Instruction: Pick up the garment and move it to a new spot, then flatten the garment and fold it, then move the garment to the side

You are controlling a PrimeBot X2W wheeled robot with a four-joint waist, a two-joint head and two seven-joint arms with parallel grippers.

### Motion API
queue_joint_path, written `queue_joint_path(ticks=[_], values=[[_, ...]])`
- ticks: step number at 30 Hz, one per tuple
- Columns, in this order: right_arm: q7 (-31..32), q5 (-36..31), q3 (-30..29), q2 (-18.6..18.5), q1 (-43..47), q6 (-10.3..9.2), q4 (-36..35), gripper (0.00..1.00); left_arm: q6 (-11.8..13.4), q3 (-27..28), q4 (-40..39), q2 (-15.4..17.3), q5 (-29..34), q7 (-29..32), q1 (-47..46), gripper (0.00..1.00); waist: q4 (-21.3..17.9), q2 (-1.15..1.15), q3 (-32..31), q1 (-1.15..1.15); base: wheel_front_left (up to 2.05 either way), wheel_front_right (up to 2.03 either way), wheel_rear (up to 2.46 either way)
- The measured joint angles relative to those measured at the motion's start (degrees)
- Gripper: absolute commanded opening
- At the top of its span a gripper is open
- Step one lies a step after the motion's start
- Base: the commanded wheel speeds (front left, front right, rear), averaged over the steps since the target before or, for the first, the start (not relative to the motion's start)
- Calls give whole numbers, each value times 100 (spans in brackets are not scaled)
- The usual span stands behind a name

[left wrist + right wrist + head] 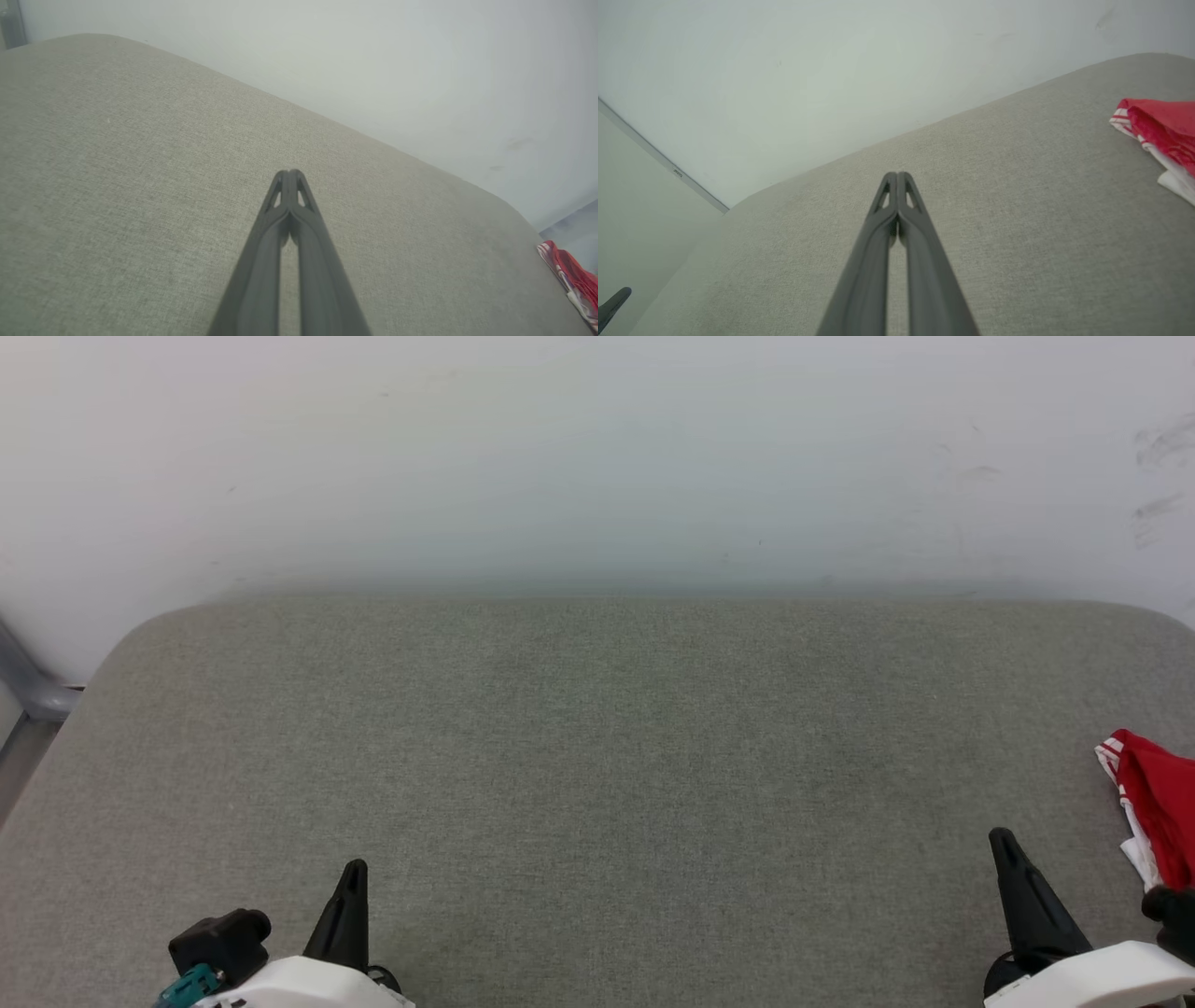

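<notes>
The garment (1153,803), red with white striped trim, lies bunched at the far right edge of the grey padded table (597,756), partly cut off by the head view's border. It shows again at the right edge in the left wrist view (570,275) and in the right wrist view (1162,130). My right gripper (1001,840) is at the lower right, a little to the left of the garment and apart from it, fingers pressed together (896,176) with nothing in them. At the lower left my left gripper (355,870) is shut and empty too (288,173).
A pale wall (597,457) rises just behind the table's far edge. A grey metal bar (28,681) stands off the table's far left corner. The table's corners are rounded.
</notes>
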Motion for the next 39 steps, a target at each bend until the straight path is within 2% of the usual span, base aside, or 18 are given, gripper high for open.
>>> queue_joint_path(ticks=[20, 39], values=[[77, 1697, -16, 0, -353, -1, 469, 0, -291, 401, 127, -204, -1547, 416, -220, 0, -29, 0, 68, 0, 0, 0, 0], [143, 3009, -27, 0, -642, -1, 821, 0, -500, 732, 219, -368, -2732, 749, -425, 0, -57, 0, 132, 0, 0, 0, 0]])
